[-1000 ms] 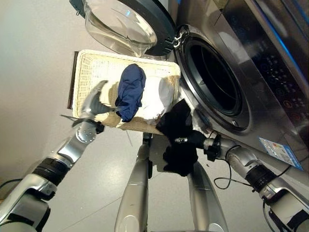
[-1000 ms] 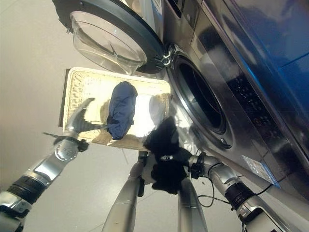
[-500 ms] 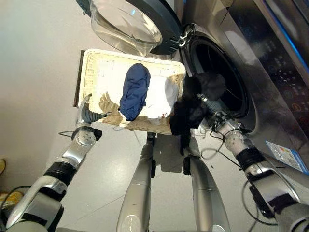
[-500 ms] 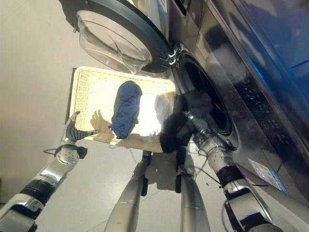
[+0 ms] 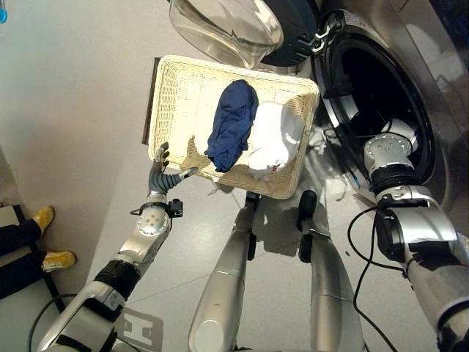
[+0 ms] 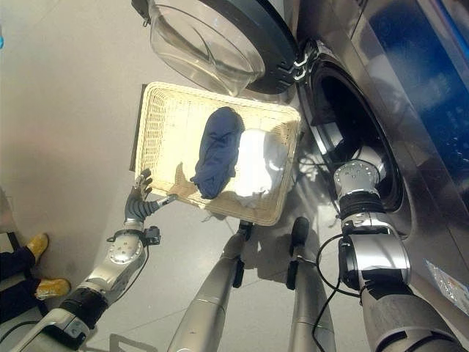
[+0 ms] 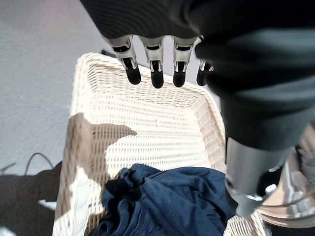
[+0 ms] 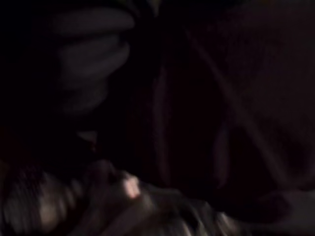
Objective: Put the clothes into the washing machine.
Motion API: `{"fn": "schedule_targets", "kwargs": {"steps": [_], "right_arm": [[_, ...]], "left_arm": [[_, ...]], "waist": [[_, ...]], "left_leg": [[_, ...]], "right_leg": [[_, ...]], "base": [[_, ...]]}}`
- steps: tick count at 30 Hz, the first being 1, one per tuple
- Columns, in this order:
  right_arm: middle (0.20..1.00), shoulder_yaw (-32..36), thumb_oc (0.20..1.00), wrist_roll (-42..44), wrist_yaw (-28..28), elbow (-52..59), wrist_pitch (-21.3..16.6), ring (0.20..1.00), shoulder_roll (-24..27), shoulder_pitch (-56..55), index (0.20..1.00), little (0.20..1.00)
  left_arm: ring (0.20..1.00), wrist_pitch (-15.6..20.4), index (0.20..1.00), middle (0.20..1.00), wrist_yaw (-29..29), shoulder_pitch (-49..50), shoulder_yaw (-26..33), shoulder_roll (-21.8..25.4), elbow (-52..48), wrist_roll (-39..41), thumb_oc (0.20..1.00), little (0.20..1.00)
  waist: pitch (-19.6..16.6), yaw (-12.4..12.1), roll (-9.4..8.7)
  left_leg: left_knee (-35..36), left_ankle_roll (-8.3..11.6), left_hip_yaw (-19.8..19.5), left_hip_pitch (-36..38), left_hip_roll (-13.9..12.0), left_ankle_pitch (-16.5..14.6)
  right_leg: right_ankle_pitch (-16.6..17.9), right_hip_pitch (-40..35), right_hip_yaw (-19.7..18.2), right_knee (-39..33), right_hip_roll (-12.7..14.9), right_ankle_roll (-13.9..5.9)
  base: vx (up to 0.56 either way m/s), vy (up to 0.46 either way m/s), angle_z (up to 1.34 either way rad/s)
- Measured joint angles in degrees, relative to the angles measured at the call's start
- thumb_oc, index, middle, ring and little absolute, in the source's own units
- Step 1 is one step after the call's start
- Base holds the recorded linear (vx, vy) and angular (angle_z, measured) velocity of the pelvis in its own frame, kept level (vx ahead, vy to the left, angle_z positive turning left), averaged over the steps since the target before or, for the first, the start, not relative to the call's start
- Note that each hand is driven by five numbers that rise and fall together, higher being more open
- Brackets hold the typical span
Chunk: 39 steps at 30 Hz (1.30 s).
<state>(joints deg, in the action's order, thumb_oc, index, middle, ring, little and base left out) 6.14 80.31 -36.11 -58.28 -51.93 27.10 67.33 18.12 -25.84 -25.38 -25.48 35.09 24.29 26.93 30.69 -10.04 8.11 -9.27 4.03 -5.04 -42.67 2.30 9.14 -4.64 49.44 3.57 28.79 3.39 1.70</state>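
Glossy floor [image 5: 73, 88], woven basket [image 5: 165, 110], navy cloth [image 5: 231, 125]

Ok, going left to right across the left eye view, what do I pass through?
Person's yellow shoes → left hand → navy garment in the wicker basket → white garment → washing machine drum opening, where the right arm reaches in.

Your two head views look steeply down from close-set spots, sharing the wicker basket [image 5: 167, 110] and the washing machine [image 6: 381, 81] drum. Your left wrist view faces the basket from close above; your right wrist view sits in darkness.
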Motion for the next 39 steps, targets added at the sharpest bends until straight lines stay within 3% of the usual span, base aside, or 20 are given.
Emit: {"fn": "schedule_targets", "kwargs": {"steps": [4,6,10,11,13,14,18,20,25,29,33,36,37,38,39], "right_arm": [[1.000,0.11,1.000,-0.12,-5.90,-0.16,-0.98,1.000,1.10,0.05,1.000,1.000],[1.000,-0.19,1.000,2.11,-6.25,-0.14,-0.99,1.000,1.59,0.50,1.000,1.000],[1.000,-0.27,1.000,13.72,1.92,0.34,0.78,1.000,1.41,1.06,1.000,1.000],[1.000,-0.92,1.000,21.44,10.06,0.34,3.84,1.000,1.12,1.82,1.000,1.000],[1.000,-2.46,1.000,23.97,14.10,0.49,5.39,1.000,0.79,2.30,1.000,1.000],[1.000,-4.25,1.000,24.43,19.25,2.05,8.04,1.000,-1.00,1.95,1.000,1.000],[1.000,-9.03,1.000,21.80,23.95,4.87,13.60,1.000,-4.94,3.41,1.000,1.000],[1.000,-10.41,1.000,20.29,25.34,5.85,15.98,1.000,-6.47,3.29,1.000,1.000],[1.000,-13.41,1.000,17.53,28.90,7.38,19.42,1.000,-8.55,2.75,1.000,1.000],[1.000,-14.88,1.000,14.89,30.59,8.74,20.95,1.000,-9.64,2.28,1.000,1.000],[1.000,-16.35,1.000,13.66,32.38,9.97,21.13,1.000,-9.54,2.14,1.000,1.000],[1.000,-18.43,1.000,13.62,34.43,13.03,22.83,1.000,-9.69,0.61,1.000,1.000],[1.000,-18.43,1.000,13.62,34.43,13.03,22.83,1.000,-9.69,0.61,1.000,1.000],[1.000,-19.83,1.000,13.62,35.28,17.92,23.47,1.000,-9.85,-1.29,1.000,1.000],[1.000,-20.07,1.000,13.58,35.61,19.94,23.88,1.000,-10.05,-2.31,1.000,1.000]], "left_arm": [[1.000,0.05,1.000,1.000,0.06,-2.21,-0.39,2.27,-1.66,0.91,1.000,1.000],[1.000,-0.07,1.000,1.000,-0.02,-5.45,-0.85,3.14,-1.91,0.83,1.000,1.000],[1.000,-0.09,1.000,1.000,-0.36,-10.90,-1.25,3.30,-1.14,0.82,1.000,1.000],[1.000,-0.48,1.000,1.000,-0.39,-13.07,-2.58,3.26,-0.12,0.79,1.000,1.000],[1.000,-1.11,1.000,1.000,-0.40,-14.56,-3.20,2.91,0.20,0.78,1.000,1.000],[1.000,-2.33,1.000,1.000,-0.91,-16.91,-4.46,1.17,4.82,0.83,1.000,1.000],[1.000,-6.49,1.000,1.000,-1.19,-25.34,-7.17,-3.82,14.37,0.87,1.000,1.000],[1.000,-7.62,1.000,1.000,-1.18,-29.52,-7.30,-5.60,18.57,1.59,1.000,1.000],[1.000,-10.59,1.000,1.000,1.98,-35.90,-7.01,-7.26,26.72,5.20,1.000,1.000],[1.000,-14.41,1.000,1.000,4.26,-39.80,-7.02,-7.36,33.60,5.86,1.000,1.000],[1.000,-18.38,1.000,1.000,2.67,-43.26,-7.11,-6.95,37.92,3.06,1.000,1.000],[1.000,-25.07,1.000,1.000,-2.37,-46.65,-7.64,-6.11,42.49,-3.26,1.000,1.000],[1.000,-25.07,1.000,1.000,-2.37,-46.65,-7.64,-6.11,42.49,-3.26,1.000,1.000],[1.000,-29.29,1.000,1.000,-5.62,-48.84,-9.79,-4.26,43.71,-8.11,1.000,1.000],[1.000,-31.19,1.000,1.000,-6.30,-49.70,-10.50,-3.56,44.40,-9.92,1.000,1.000]], "waist": [[-0.01,-0.41,0.01],[0.01,-0.34,-0.01],[0.08,0.20,-0.14],[0.10,1.15,-0.17],[0.16,1.78,-0.26],[0.17,3.60,-0.42],[0.13,8.89,-1.35],[0.11,10.42,-3.22],[-0.01,12.90,-4.83],[-0.21,13.99,-6.47],[-0.38,14.67,-6.93],[-1.02,15.50,-8.20],[-1.02,15.50,-8.20],[-1.45,15.88,-9.92],[-1.43,16.16,-10.47]], "left_leg": [[-3.29,-0.37,0.08,-1.81,0.18,-1.36],[-4.89,-0.64,0.21,-2.88,0.26,-2.03],[-5.77,-1.00,0.40,-3.14,0.44,-2.52],[-6.10,-1.38,0.69,-3.14,0.62,-2.76],[-6.41,-1.77,1.34,-3.14,0.64,-3.02],[-6.63,-2.34,2.19,-3.16,0.84,-3.26],[-8.22,-4.16,5.09,-6.50,0.52,-3.90],[-8.59,-4.74,6.73,-7.31,0.46,-4.22],[-8.65,-5.57,8.47,-8.20,0.58,-4.73],[-8.50,-5.82,9.72,-8.88,0.64,-5.16],[-8.34,-5.89,9.79,-9.56,0.62,-5.23],[-8.33,-5.80,10.05,-10.58,0.46,-5.39],[-8.33,-5.80,10.05,-10.58,0.46,-5.39],[-8.42,-5.82,10.80,-11.76,0.05,-5.35],[-8.42,-5.76,10.82,-11.98,-0.01,-5.38]], "right_leg": [[0.00,0.48,0.08,0.53,-0.09,-0.11],[0.09,0.94,-0.07,0.82,-0.12,-0.28],[0.42,0.71,-0.58,0.47,-0.14,-0.79],[0.79,0.45,-1.01,0.01,-0.09,-1.30],[1.16,0.43,-1.58,-0.42,-0.13,-1.73],[1.71,0.30,-2.58,-1.10,-0.12,-2.41],[4.04,2.57,-5.01,-3.13,-0.21,-4.08],[4.60,3.74,-6.51,-3.43,-0.22,-4.62],[5.55,4.58,-8.16,-4.95,-0.29,-5.38],[5.88,5.50,-9.38,-5.64,-0.55,-5.72],[6.42,5.84,-9.58,-6.71,-0.63,-5.92],[6.64,6.83,-9.83,-7.02,-0.80,-5.96],[6.64,6.83,-9.83,-7.02,-0.80,-5.96],[7.01,8.17,-10.27,-7.22,-1.22,-5.84],[7.02,8.45,-10.36,-7.23,-1.32,-5.82]], "base": [[0.04,-0.034,0.00],[0.03,-0.022,-0.02],[0.01,-0.001,-0.02],[-0.01,0.029,-0.11],[-0.02,0.042,-0.17],[-0.03,0.049,-0.22],[-0.04,0.066,-0.30],[-0.04,0.085,-0.25],[-0.03,0.075,-0.18],[-0.03,0.069,-0.11],[-0.02,0.030,-0.05],[-0.01,0.007,-0.03],[-0.01,0.012,-0.14],[-0.01,0.007,-0.11],[-0.01,0.014,-0.12]]}}
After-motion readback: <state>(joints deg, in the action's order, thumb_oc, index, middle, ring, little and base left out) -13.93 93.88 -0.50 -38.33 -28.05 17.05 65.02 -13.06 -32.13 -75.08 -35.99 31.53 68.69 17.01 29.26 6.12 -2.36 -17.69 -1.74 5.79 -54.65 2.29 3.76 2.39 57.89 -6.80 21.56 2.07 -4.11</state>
